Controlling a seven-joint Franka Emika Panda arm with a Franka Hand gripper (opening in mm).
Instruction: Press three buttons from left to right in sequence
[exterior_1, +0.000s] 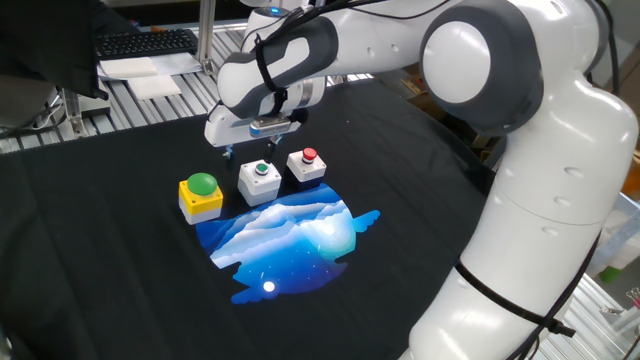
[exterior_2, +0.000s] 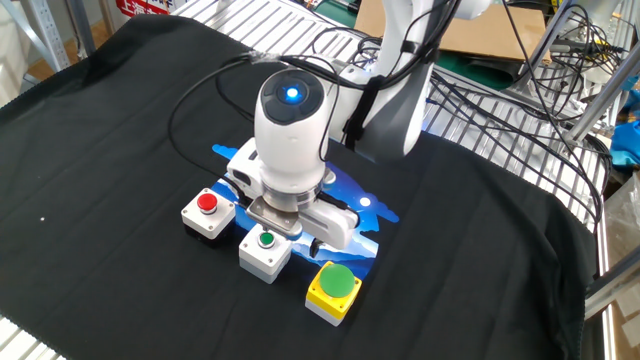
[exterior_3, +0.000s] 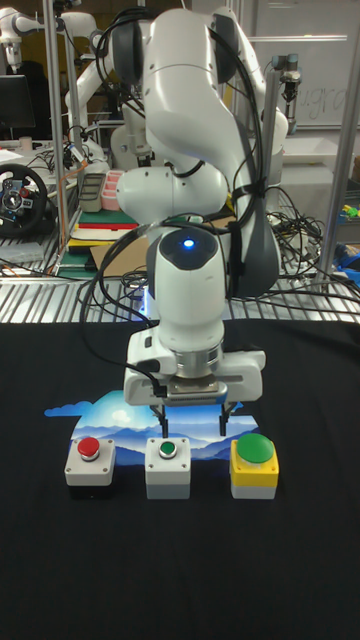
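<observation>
Three buttons stand in a row on the black cloth. They are a yellow box with a big green dome, a white box with a small green button, and a white box with a small red button. My gripper hangs just above and behind the middle box, touching nothing. The tall view shows its two thin fingers apart, so it is open with nothing between them.
A blue and white printed patch lies on the cloth beside the boxes. My arm's big white links rise over the right side. A keyboard and metal frame lie beyond the far edge; cables trail off the table.
</observation>
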